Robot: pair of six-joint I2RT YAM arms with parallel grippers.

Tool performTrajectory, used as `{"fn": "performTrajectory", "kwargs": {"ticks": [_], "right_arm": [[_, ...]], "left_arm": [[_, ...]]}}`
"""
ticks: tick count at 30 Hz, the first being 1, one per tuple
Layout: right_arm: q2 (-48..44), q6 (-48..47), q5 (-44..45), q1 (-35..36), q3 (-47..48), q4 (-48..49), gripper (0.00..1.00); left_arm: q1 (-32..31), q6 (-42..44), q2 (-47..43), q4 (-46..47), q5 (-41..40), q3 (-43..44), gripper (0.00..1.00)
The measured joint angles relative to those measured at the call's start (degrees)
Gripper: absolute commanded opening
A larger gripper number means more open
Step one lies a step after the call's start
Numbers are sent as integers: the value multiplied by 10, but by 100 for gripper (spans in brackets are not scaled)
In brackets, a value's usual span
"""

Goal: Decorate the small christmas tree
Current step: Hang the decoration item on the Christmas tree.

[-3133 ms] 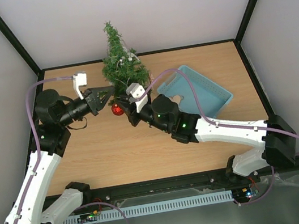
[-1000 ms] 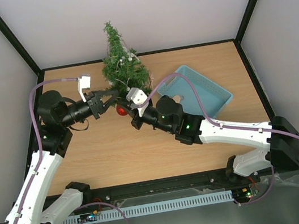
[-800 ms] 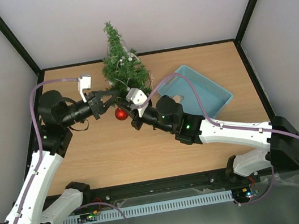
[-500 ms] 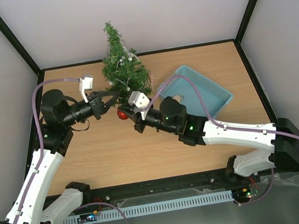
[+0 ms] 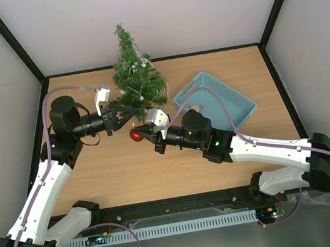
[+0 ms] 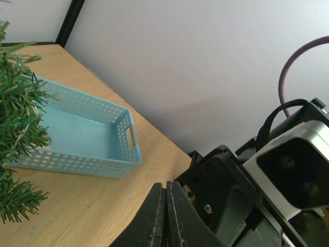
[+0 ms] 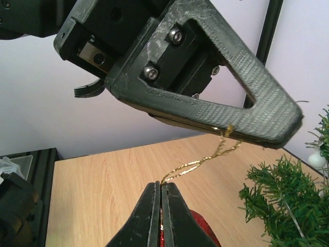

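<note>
1. left tool [image 5: 130, 111]: fingers pressed shut; gold cord [image 7: 200, 161] reaches its tip, hold there unclear.
2. right tool [image 5: 141, 133]: closed on gold cord; red bauble [image 5: 134, 135] half hidden beneath.
3. small christmas tree [image 5: 134, 71]: just beyond both tool tips, base obscured.
4. blue basket [image 5: 228, 91]: right of tools, on surface [image 5: 116, 170].

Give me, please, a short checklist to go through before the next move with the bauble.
1. Right gripper shut on the gold thread: ok.
2. Left gripper pinching the thread's far end: ok.
3. Red bauble hanging off the table: cannot tell.
4. Thread loop spread wide enough for a branch: cannot tell.
5. Small christmas tree standing, close by both grippers: ok.
6. Blue basket apart from both grippers: ok.
</note>
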Motion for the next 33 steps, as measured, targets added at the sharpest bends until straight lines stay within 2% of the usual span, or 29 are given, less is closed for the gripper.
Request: {"fn": "performTrajectory", "kwargs": {"ticks": [11, 21, 22, 26, 27, 28, 29, 33], "right_arm": [[-30, 29, 19, -26, -47, 18, 2], [-12, 55, 45, -26, -46, 28, 2], [-10, 57, 47, -26, -46, 28, 6], [-8, 64, 48, -26, -46, 29, 52], [-9, 62, 45, -26, -46, 30, 67], [-9, 53, 43, -26, -46, 30, 92], [-9, 48, 40, -26, -46, 29, 100], [-24, 22, 35, -26, -52, 31, 98]], "left_arm": [[0, 18, 8, -25, 31, 0, 2], [0, -8, 8, 7, 41, 0, 2], [0, -10, 8, 8, 41, 0, 2], [0, -13, 8, 13, 40, 0, 2], [0, -13, 8, 13, 39, 0, 2], [0, -13, 8, 13, 38, 0, 2], [0, -12, 8, 13, 36, 0, 2], [0, -12, 8, 13, 31, 0, 2]]}}
